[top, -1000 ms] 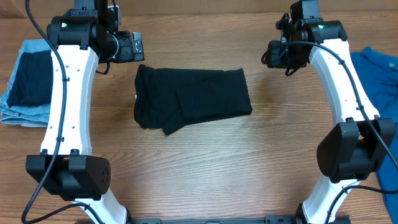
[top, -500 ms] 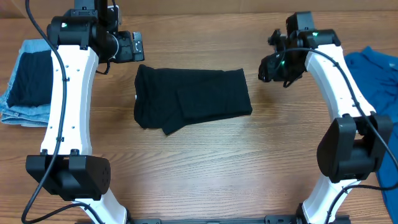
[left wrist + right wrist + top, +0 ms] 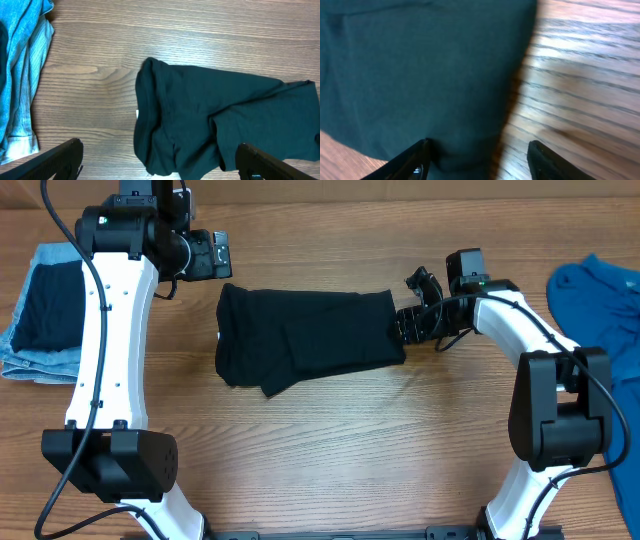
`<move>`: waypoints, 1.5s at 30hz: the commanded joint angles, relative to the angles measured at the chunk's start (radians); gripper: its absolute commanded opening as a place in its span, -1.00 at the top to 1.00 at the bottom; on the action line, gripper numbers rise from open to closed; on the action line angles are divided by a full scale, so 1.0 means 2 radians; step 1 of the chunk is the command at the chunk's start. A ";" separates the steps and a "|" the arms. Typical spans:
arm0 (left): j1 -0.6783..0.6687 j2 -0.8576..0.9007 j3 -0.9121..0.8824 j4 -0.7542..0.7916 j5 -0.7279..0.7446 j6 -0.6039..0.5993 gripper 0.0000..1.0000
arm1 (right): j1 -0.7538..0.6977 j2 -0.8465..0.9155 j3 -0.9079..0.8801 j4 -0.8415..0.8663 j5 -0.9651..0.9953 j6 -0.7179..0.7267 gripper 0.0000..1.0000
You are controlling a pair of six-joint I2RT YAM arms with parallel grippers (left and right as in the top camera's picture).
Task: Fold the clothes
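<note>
The black T-shirt (image 3: 305,340) lies in the middle of the worktop (image 3: 330,450), folded into a flat, roughly rectangular packet. Its long axis runs from the left arm's side to the right arm's side, so the short ends point toward the two arms. The far edge is nearly straight. On the near edge, toward the left end, one loose corner of cloth (image 3: 270,388) sticks out past the packet. In the left wrist view the left end of the shirt (image 3: 150,100) looks rounded and a little bunched, and a second layer crosses the top as a slanted fold. At this end a very small white spot (image 3: 137,114) shows at the edge. It is possibly the neck tag, but it is too small to read any writing on it.

The right tool (image 3: 405,325) is low at the right end of the shirt. Its fingers (image 3: 412,162) stand apart, one over the black cloth and the other over the bare wood, with the edge of the shirt between them. They are not clamped on the cloth.

The left tool (image 3: 222,256) is just beyond the far left corner of the shirt. Its fingers (image 3: 60,157) are spread wide and hold nothing.

At the far left side of the worktop lie folded light-blue jeans (image 3: 20,355), with a dark cloth (image 3: 50,305) on top. At the far right side lies a bright blue garment (image 3: 600,310), well apart from the shirt.
</note>
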 commanded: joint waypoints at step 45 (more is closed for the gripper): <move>0.001 -0.002 0.009 0.000 0.005 -0.007 -1.00 | 0.011 0.063 0.059 0.019 -0.020 -0.001 0.92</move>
